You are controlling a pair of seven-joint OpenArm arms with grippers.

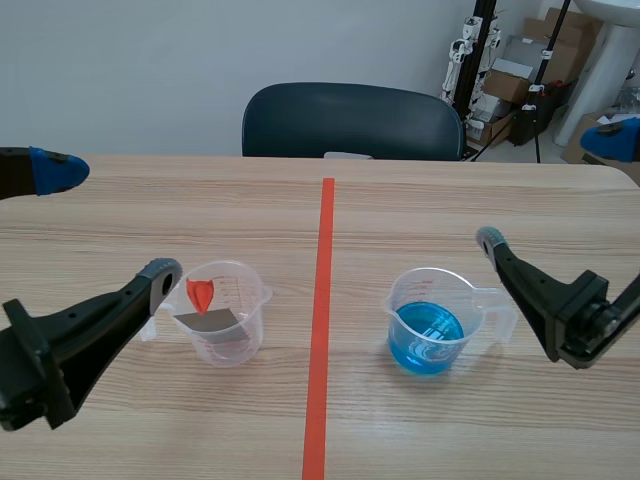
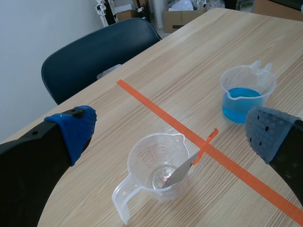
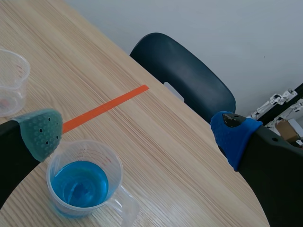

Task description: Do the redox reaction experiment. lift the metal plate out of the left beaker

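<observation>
The left beaker [image 1: 227, 312] is clear plastic and stands left of the red tape line. A grey metal plate [image 1: 208, 321] with an orange-red tag [image 1: 200, 293] leans inside it. My left gripper [image 1: 105, 222] is open, one finger beside the beaker's handle and the blue pad far to the left. From the left wrist, the beaker [image 2: 154, 166] sits below and between the fingers of the open gripper [image 2: 171, 131], with the plate [image 2: 178, 174] and its tag [image 2: 206, 144] sticking out over the rim. My right gripper [image 1: 550, 187] is open beside the blue-liquid beaker [image 1: 432, 322].
From the right wrist, the blue-liquid beaker [image 3: 83, 184] sits near the grey-green finger of the open gripper [image 3: 138, 133]; the clear beaker [image 3: 9, 80] lies farther off. A dark chair [image 1: 350, 120] stands behind the table. Boxes and stands [image 1: 520, 80] fill the back right.
</observation>
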